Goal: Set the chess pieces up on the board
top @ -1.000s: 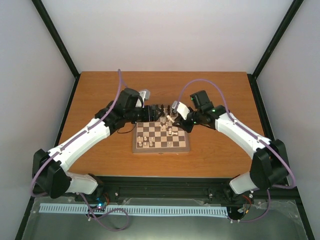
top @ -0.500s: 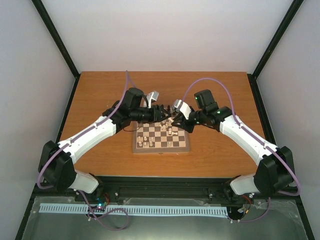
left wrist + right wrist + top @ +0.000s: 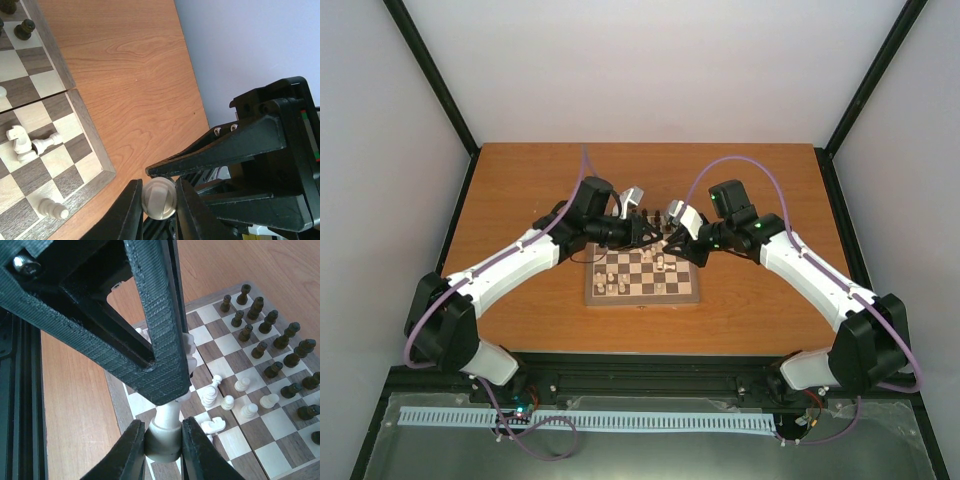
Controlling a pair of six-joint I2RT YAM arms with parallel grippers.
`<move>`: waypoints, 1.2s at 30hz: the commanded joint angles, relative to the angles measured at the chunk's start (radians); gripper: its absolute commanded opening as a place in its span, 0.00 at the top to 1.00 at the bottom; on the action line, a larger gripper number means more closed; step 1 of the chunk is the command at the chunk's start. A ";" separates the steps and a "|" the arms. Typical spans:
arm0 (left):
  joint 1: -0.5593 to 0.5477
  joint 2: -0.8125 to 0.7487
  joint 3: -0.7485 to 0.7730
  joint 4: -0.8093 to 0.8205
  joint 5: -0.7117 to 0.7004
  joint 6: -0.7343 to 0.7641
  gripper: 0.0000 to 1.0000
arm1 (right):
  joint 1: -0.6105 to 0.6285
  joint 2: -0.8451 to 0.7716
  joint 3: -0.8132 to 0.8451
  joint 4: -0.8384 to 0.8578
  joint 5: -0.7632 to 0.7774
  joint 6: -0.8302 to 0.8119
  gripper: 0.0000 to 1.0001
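The board (image 3: 643,299) lies mid-table with both grippers meeting over its far edge. A cream chess piece (image 3: 165,437) hangs between them. My right gripper (image 3: 163,440) is shut on its round base. My left gripper (image 3: 158,198) is shut on the piece's other end (image 3: 158,195), seen end-on. From above, the left gripper (image 3: 645,232) and right gripper (image 3: 667,238) nearly touch. Dark pieces (image 3: 272,345) stand in rows along one side of the board (image 3: 120,392). Several cream pieces (image 3: 227,402) stand or lie scattered near its middle. A cream knight (image 3: 17,137) lies beside a fallen pawn (image 3: 47,144).
The orange-brown wooden table (image 3: 520,200) runs well beyond the board on all sides. White walls and black frame posts (image 3: 435,80) close it in. The table's far edge (image 3: 187,75) meets the wall well behind the left gripper.
My left arm swung right to meet the right gripper, and its jaws closed on the cream piece. The right gripper kept its hold and barely moved.
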 commanded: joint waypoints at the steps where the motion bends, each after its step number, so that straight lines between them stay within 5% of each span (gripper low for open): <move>1: 0.004 0.001 0.039 -0.006 0.001 0.049 0.90 | -0.005 -0.019 -0.003 0.010 -0.016 -0.006 0.81; 9: -0.053 -0.109 0.029 -0.184 -0.310 0.235 0.92 | -0.059 -0.073 0.014 -0.048 0.019 -0.008 0.45; 23: -0.336 -0.100 0.019 -0.412 -0.828 0.364 0.94 | -0.172 -0.255 -0.193 0.043 0.182 0.105 0.32; 36: -0.359 0.029 -0.018 -0.348 -0.878 0.375 0.95 | -0.203 -0.288 -0.226 0.067 0.195 0.079 0.32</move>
